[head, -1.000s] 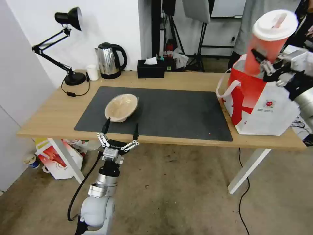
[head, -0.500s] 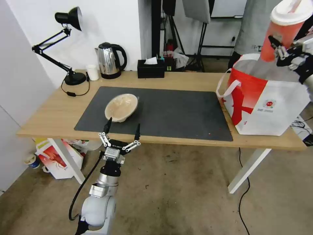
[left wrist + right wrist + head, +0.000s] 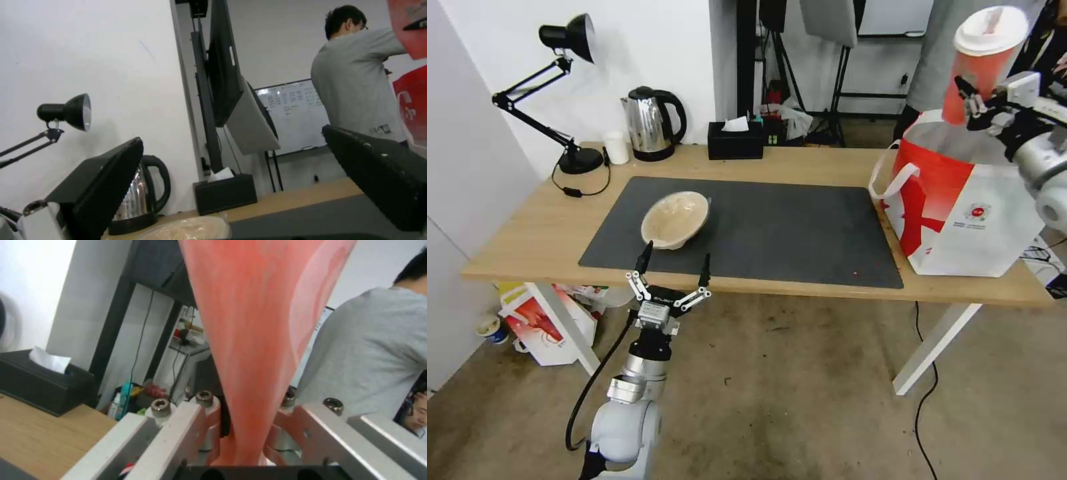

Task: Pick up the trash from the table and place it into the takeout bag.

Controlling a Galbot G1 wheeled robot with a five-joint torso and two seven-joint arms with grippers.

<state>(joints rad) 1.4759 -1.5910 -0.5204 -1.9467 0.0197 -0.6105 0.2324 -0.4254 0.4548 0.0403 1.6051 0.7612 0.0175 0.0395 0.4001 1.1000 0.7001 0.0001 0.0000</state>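
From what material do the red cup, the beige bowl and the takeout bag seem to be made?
Red cup, held in the right end effector: probably paper with a white plastic lid, given its matte wall.
Beige bowl: looks like pulp or thin plastic with a dull, slightly wrinkled surface; I cannot tell which.
Takeout bag: seems to be coated fabric or paper, stiff and boxy, with soft loop handles.

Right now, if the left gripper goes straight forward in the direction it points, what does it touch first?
Most likely the shallow beige bowl on the dark mat. The left gripper is open at the table's near edge, pointing at it. Whether its height clears the edge is unclear.
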